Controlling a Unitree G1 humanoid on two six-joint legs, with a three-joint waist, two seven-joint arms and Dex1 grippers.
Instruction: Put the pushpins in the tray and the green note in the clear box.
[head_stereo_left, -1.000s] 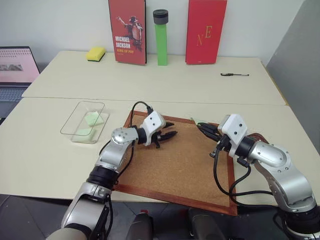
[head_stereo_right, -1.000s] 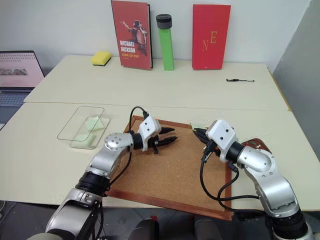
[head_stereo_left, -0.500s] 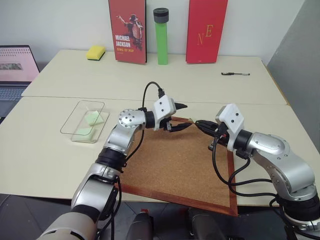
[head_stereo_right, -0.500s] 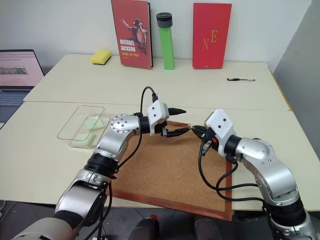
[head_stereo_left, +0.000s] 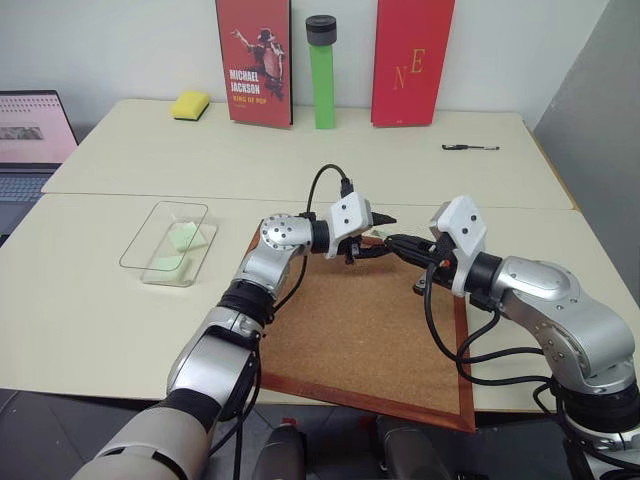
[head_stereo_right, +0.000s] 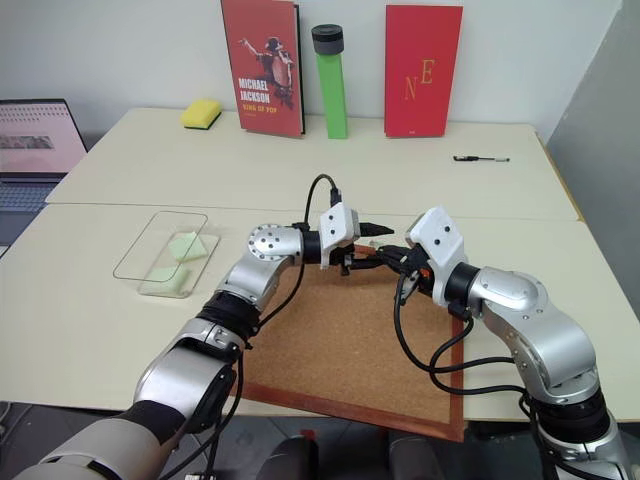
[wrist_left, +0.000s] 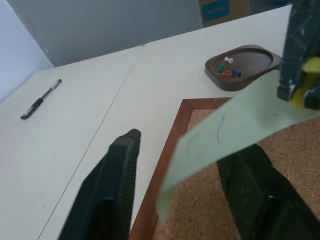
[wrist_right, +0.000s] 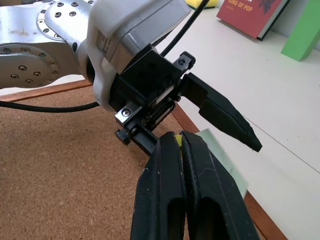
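Observation:
My right gripper (wrist_right: 173, 136) is shut on one end of the green note (wrist_left: 225, 135), holding it in the air over the far edge of the corkboard (head_stereo_left: 350, 330). A small yellow bit shows between its fingertips. My left gripper (head_stereo_left: 385, 235) faces it, open, with one finger on each side of the note's free end. The tray (wrist_left: 262, 62) sits on the table beyond the board's corner and holds several pushpins (wrist_left: 230, 73). The clear box (head_stereo_left: 165, 240) lies to the left of the board with pale green slips in it.
Two red books, a tall green cylinder (head_stereo_left: 322, 75) and a yellow sponge (head_stereo_left: 190, 106) stand along the back wall. A black pen (head_stereo_left: 470, 149) lies at the back right. A laptop (head_stereo_left: 30, 140) sits at the far left edge.
My left gripper has swung right and up from over the board to meet the right gripper, and its fingers now straddle the note. The right gripper has rolled slightly, staying in place.

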